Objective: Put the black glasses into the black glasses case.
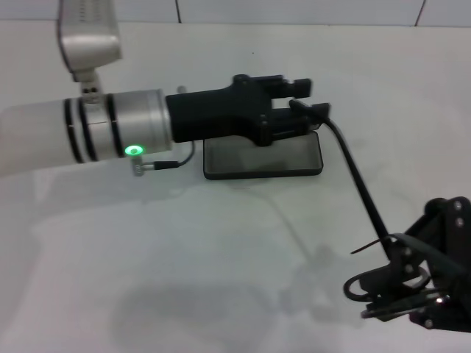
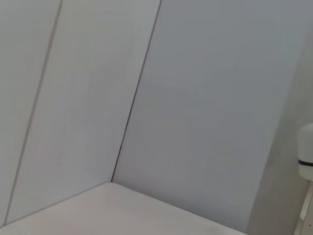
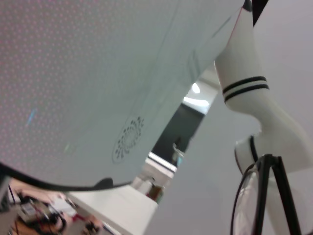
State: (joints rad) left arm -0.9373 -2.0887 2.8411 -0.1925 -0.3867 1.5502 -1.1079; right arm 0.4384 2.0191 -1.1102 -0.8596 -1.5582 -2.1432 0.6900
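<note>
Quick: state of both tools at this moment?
Left tool: over the case, part open.
Right tool: closed on the glasses, held above the table.

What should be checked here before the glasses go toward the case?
1. Glasses held: ok, the right gripper has the black glasses, one temple arm sticking up toward the case.
2. Case open: ok, the black glasses case shows its inside.
3. Lid held: not ok, the left gripper is part open above the case.
4. Path over the table: ok.
5. Glasses folded: not ok.
</note>
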